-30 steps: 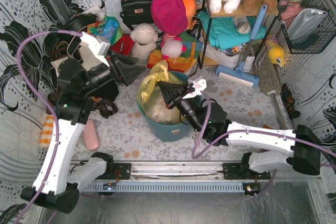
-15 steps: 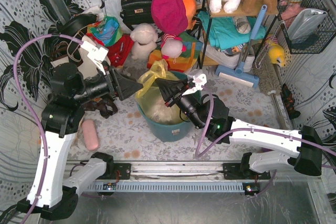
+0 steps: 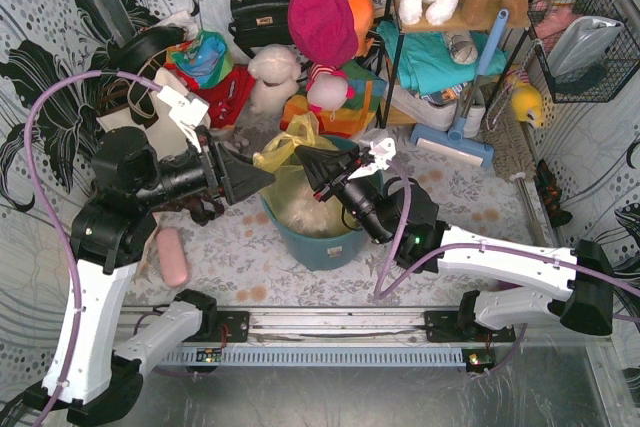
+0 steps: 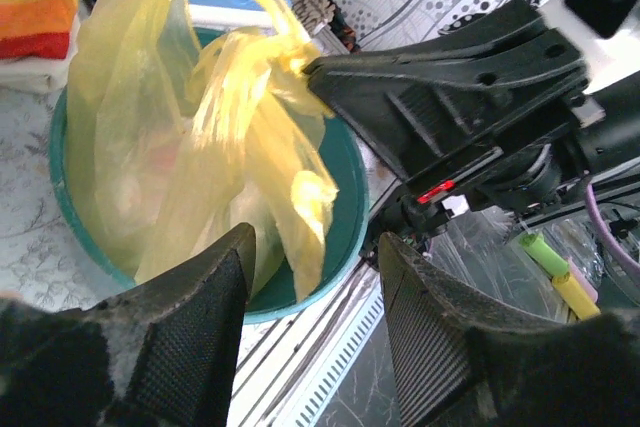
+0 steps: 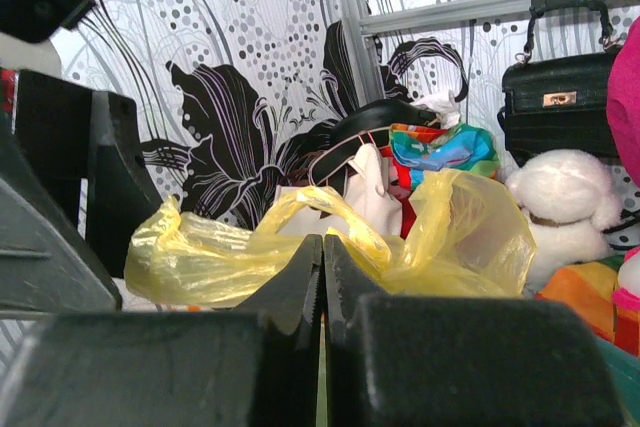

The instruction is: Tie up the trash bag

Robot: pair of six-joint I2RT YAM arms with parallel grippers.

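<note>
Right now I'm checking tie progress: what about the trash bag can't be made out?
- Top view: trash bag lower body, hidden inside the teal bin.
- Left wrist view: its contents, blurred through the plastic.
- Right wrist view: its lower half, behind the shut right gripper.

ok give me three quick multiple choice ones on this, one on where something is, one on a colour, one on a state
1. Where does the trash bag sit?
A) in the teal bin
B) on the shelf
C) in the wire basket

2. What colour is the bag?
A) black
B) yellow
C) red

3. How are the left arm's fingers?
A) shut on the bag
B) shut on nothing
C) open

Answers:
1 A, the bag's body fills the bin.
2 B, it is see-through yellow plastic.
3 C, a wide gap shows between them in the left wrist view.
</note>
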